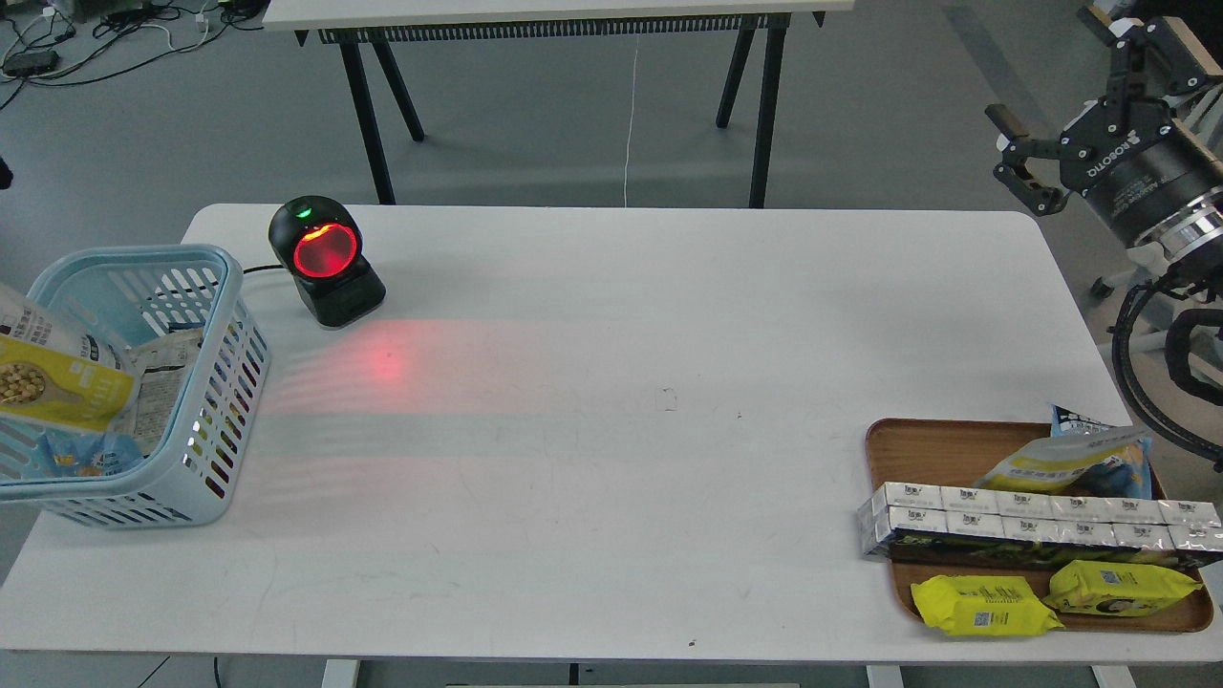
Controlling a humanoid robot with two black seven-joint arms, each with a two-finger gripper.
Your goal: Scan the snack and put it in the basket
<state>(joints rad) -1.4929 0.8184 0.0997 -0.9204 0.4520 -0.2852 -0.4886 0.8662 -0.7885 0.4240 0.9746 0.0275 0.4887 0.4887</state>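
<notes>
At left edge: snack (pixel 59 375) over basket (pixel 215 287), partly cut off | left tool unseen | right tool (pixel 1020 156) spread

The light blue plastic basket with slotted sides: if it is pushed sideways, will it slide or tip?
The light blue plastic basket would probably slide, since the white table looks smooth. It seems light, holding only pouches. It appears upright, but a high push might tip it.

Grey floor (pixel 535 124), a black-legged table (pixel 564 19) beyond the white table (pixel 669 382), cables (pixel 115 29) tangled at far left
</notes>
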